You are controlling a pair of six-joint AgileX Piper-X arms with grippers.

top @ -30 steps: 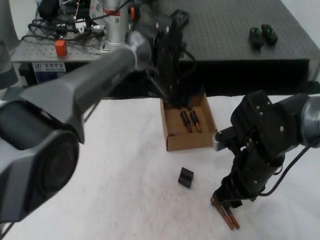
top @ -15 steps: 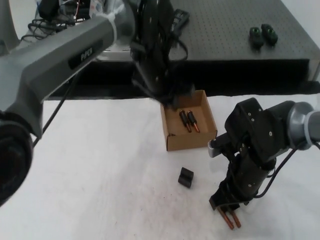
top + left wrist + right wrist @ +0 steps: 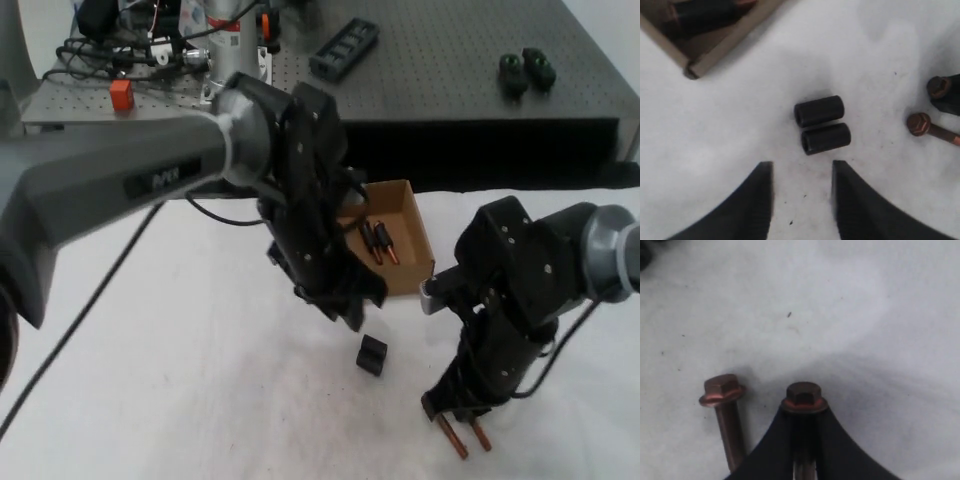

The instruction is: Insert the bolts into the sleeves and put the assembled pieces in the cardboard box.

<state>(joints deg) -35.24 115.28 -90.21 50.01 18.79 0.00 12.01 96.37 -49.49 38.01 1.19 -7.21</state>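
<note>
**Left tool open over sleeves, right tool clamped on a bolt**

Around: the cardboard box (image 3: 421,232) sits at the back of the white worktop (image 3: 180,380), with two assembled pieces (image 3: 378,241) lying inside it. Behind the box is a raised black board (image 3: 450,60) carrying a tray (image 3: 343,48), two knobs (image 3: 525,68), an orange block (image 3: 121,94) and cables (image 3: 150,50).

The left arm crosses over the box's front-left corner and hides part of its front wall. The two sleeves (image 3: 822,124) lie side by side and touching, on the cloth just in front of the box. There is bare cloth on all sides of them.

Left tool (image 3: 802,170) points down near the sleeves. Its fingers are spread apart and hold nothing, and the sleeves sit just beyond the fingertips.

Right tool (image 3: 804,412) is in front of the box and to the right, well apart from the sleeves. It also points down, with its fingers closed on a bolt (image 3: 803,395) just under the head. Can't tell if that bolt is off the cloth. A second bolt (image 3: 725,405) lies loose just beside it, roughly parallel.
</note>
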